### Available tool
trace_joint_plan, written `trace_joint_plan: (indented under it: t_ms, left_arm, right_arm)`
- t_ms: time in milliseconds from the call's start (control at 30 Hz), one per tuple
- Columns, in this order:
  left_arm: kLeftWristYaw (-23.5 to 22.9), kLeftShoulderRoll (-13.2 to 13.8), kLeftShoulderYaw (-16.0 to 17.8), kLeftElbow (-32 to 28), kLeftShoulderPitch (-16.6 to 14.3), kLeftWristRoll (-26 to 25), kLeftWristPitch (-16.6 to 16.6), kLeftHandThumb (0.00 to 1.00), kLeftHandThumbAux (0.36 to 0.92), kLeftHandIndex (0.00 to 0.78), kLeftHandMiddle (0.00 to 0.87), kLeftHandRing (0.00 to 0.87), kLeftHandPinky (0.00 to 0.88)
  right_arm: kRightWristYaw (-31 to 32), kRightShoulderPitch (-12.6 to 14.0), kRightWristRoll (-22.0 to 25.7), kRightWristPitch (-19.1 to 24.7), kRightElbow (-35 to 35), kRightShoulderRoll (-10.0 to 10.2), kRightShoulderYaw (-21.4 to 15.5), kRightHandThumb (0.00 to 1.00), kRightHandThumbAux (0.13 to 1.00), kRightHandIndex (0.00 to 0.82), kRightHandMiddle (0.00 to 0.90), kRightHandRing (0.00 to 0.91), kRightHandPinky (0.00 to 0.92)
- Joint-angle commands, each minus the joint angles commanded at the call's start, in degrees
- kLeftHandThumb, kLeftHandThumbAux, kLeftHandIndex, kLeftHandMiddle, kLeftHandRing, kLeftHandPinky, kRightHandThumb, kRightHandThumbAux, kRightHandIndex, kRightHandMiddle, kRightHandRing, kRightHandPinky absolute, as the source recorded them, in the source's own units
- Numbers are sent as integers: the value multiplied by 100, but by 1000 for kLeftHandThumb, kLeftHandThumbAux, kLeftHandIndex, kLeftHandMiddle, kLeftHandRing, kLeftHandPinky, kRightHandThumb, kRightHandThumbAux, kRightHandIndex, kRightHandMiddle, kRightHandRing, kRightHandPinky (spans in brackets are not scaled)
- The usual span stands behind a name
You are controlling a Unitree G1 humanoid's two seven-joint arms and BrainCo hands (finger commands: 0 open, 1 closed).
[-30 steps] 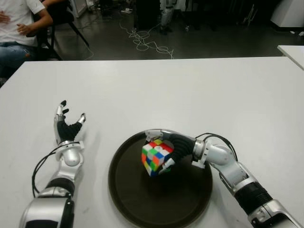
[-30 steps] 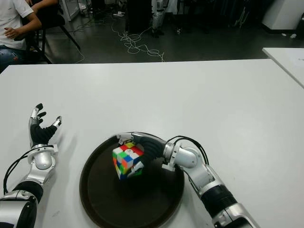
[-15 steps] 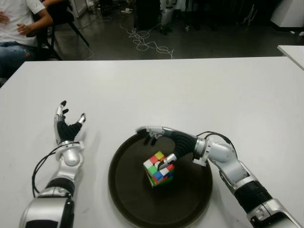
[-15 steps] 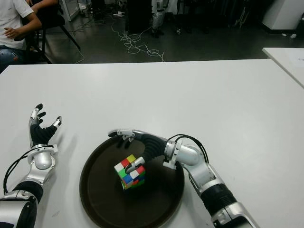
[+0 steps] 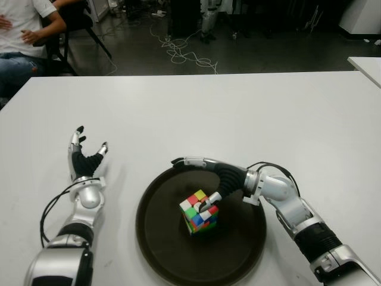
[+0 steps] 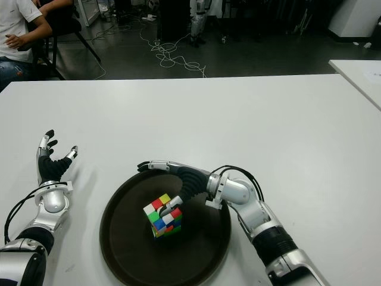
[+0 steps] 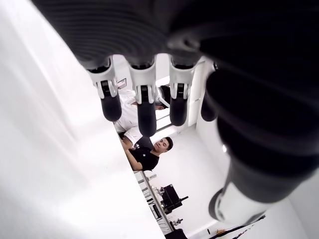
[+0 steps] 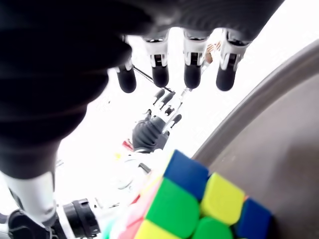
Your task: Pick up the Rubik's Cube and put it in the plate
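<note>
Rubik's Cube [image 5: 199,211]: sitting inside the dark round plate [image 5: 161,250], near its middle, resting on the plate floor with one corner turned toward the robot.
Right robot hand [image 5: 202,179]: hovering over the cube with the four fingers [image 8: 192,69] stretched out straight above the far rim; the thumb is showing against the cube's upper edge, but the hand is not closing on anything and is gripping nothing.
Left robot hand [image 5: 83,158]: showing on the white desk [image 5: 238,113] left of the plate, fingers spread and pointing up, holding nothing.
Task status: judged as placed; only clearing the right hand appears to be outstanding.
Handling: the cube is looking rigid, light and hard-plastic, with smooth, likely slick faces; should re-gripping be needed, taking it across two opposite flat faces seems safest, avoiding corners, which could twist a layer.
Markings: no brand, label or legible writing is showing on cube, plate or desk.
Surroundings: a seated person [image 5: 24,30] is showing beyond the desk's far left corner.
</note>
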Motion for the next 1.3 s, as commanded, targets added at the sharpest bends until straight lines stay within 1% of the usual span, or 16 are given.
trace_joint_plan:
  t_ms: [67, 233, 333, 400, 667, 733, 800, 867, 967, 1033, 1100, 1133, 1200, 1233, 1300]
  left_arm:
    - [13, -2, 0, -2, 0, 2, -2, 0, 777, 111, 132, 139, 146]
    - [58, -4, -16, -10, 1, 27, 8, 0, 783, 119, 141, 154, 158]
    - [82, 1, -30, -14, 2, 49, 16, 0, 787, 124, 145, 154, 142]
    - [100, 6, -41, -16, 4, 69, 18, 0, 790, 126, 147, 151, 131]
    - [113, 20, -59, -8, -1, 85, 61, 0, 786, 121, 145, 142, 111]
    - [125, 7, -48, -5, -5, 70, 69, 0, 789, 124, 146, 142, 109]
    - [105, -3, -30, 4, -10, 44, 90, 0, 793, 127, 145, 141, 108]
    - [86, -6, -22, 7, -11, 29, 100, 0, 789, 120, 141, 140, 109]
    - [61, -12, -11, 5, -12, 8, 95, 0, 789, 117, 138, 139, 114]
    - [50, -15, -5, 5, -12, 1, 86, 0, 789, 116, 135, 139, 117]
    - [36, -15, -2, 3, -11, -3, 82, 0, 788, 113, 131, 134, 112]
    - [28, -15, -1, 1, -9, -5, 80, 0, 788, 113, 130, 133, 110]
    - [20, -15, -1, -3, -7, -6, 78, 0, 784, 112, 127, 126, 101]
    - [15, -15, -1, -6, -5, -7, 74, 0, 783, 112, 126, 124, 97]
    - [6, -16, -2, -11, -2, -7, 68, 0, 782, 114, 129, 121, 95]
  right_arm:
    - [13, -15, -14, -12, 34, 0, 6, 0, 637, 73, 92, 94, 85]
    - [-125, -49, -147, -247, 196, 26, 7, 0, 630, 80, 96, 91, 80]
    - [-140, -34, -115, -276, 200, 42, -13, 0, 613, 86, 98, 89, 76]
    - [-99, -28, -68, -222, 194, 47, -16, 0, 599, 87, 96, 86, 69]
    - [-273, -75, -367, -357, 186, -47, 10, 0, 543, 89, 97, 86, 68]
    - [-217, -60, -326, -103, 22, -128, -57, 0, 529, 86, 93, 85, 70]
    - [-50, -212, -50, 162, 47, -215, -240, 0, 514, 81, 91, 83, 71]
    - [35, -306, 100, 286, 94, -233, -338, 0, 493, 74, 85, 78, 68]
    - [87, -455, 229, 362, 263, -181, -443, 0, 490, 66, 76, 70, 61]
    - [47, -558, 249, 271, 423, -201, -528, 0, 495, 61, 69, 64, 56]
    - [-124, -595, 154, 51, 588, -246, -609, 0, 502, 56, 63, 58, 51]
    - [-242, -564, 102, -121, 666, -320, -688, 0, 503, 56, 62, 57, 50]
    - [-364, -533, 53, -334, 774, -403, -776, 0, 511, 57, 62, 56, 50]
    - [-361, -476, 104, -371, 686, -467, -846, 0, 514, 57, 62, 56, 50]
    - [-344, -437, 207, -355, 551, -516, -931, 0, 526, 55, 55, 48, 47]
